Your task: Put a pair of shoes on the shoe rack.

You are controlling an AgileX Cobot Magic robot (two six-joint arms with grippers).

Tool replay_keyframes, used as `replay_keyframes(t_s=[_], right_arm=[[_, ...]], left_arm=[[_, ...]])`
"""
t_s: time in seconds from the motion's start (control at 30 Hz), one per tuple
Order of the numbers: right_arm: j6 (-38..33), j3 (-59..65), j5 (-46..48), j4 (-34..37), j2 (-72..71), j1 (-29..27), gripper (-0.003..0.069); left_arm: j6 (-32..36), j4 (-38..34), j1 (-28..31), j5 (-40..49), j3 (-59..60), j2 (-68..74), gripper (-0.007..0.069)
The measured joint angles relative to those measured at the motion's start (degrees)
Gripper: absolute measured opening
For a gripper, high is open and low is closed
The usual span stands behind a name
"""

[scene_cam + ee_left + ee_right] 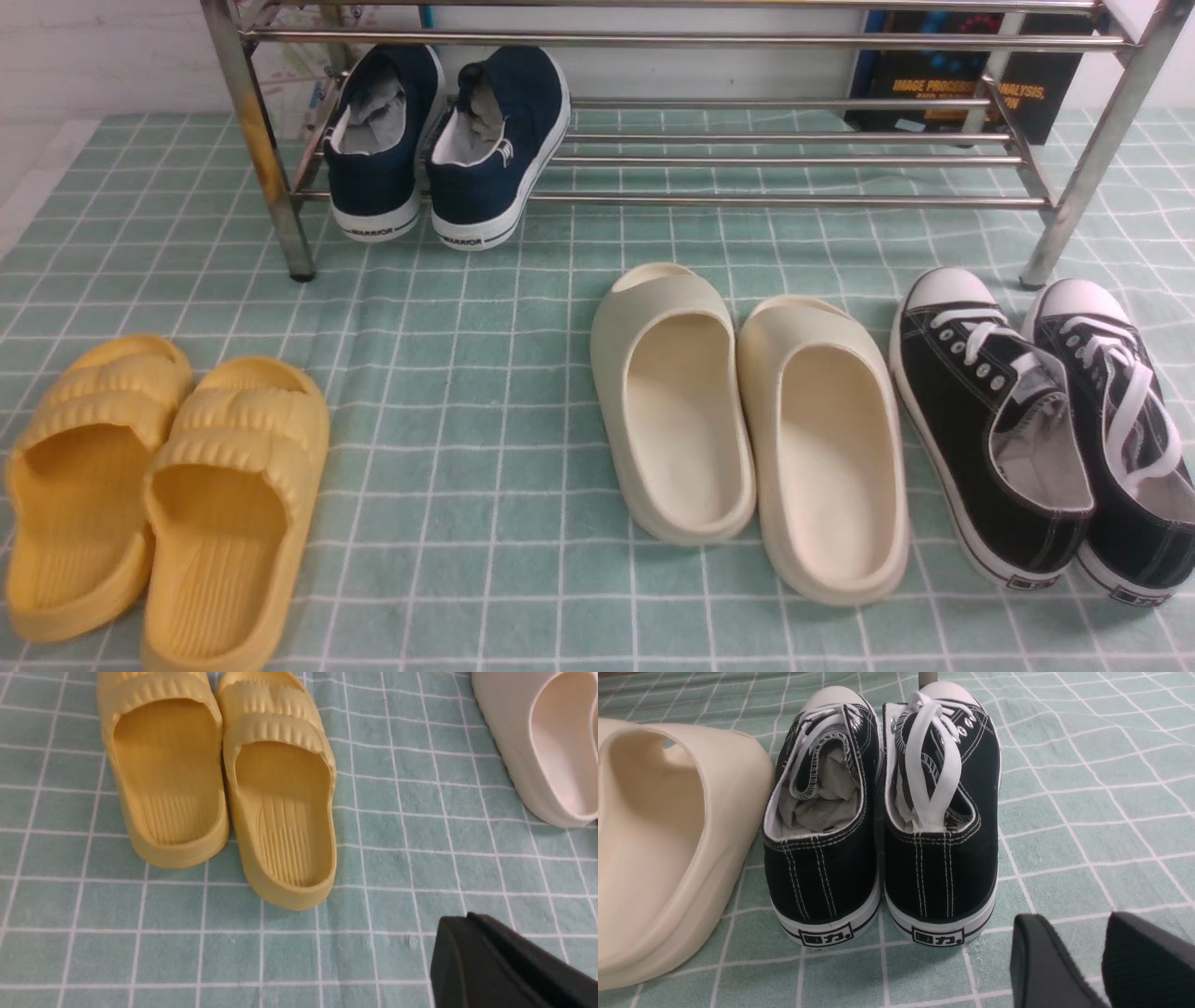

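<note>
Front view: both navy slip-ons [446, 145] already sit side by side on the lower bars of the shoe rack [794, 177], at its left end, heels facing the camera and overhanging the front bar a little, toes pointing back. Neither arm shows here. Task looks done, or nearly; at most a nudge to seat them deeper, judging from the overhang.

On the desk, not on the rack: yellow slides [159, 495] front left, cream slides [747, 429] centre, black lace-up sneakers [1046, 429] right.

Left wrist view: left gripper [504, 966] shows as one dark mass with no gap, fingers together, empty, hanging above the cloth near the yellow slides.

Right wrist view: right gripper [1099, 961] has a narrow gap between its fingers, nothing held, just behind the sneakers' heels.
</note>
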Motion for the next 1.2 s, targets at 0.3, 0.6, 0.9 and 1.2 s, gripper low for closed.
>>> replay_keyframes(t_s=[0.3,0.6,0.9,1.2], right_arm=[[0.0,0.0,0.0,0.0,0.0,0.0,0.0239],[0.0,0.0,0.0,0.0,0.0,0.0,0.0239],[0.0,0.0,0.0,0.0,0.0,0.0,0.0239],[0.0,0.0,0.0,0.0,0.0,0.0,0.0239]], left_arm=[[0.5,-1.6,9.3,-31.2,23.6,-14.2,-0.0013],[5.5,-10.2,23.5,-39.4,37.7,-19.1,-0.0013],[7.4,-10.0,19.9,-42.2,43.5,-19.1,-0.0013],[8.8,-9.7,15.8,-42.4,43.9,-19.1,-0.0013]])
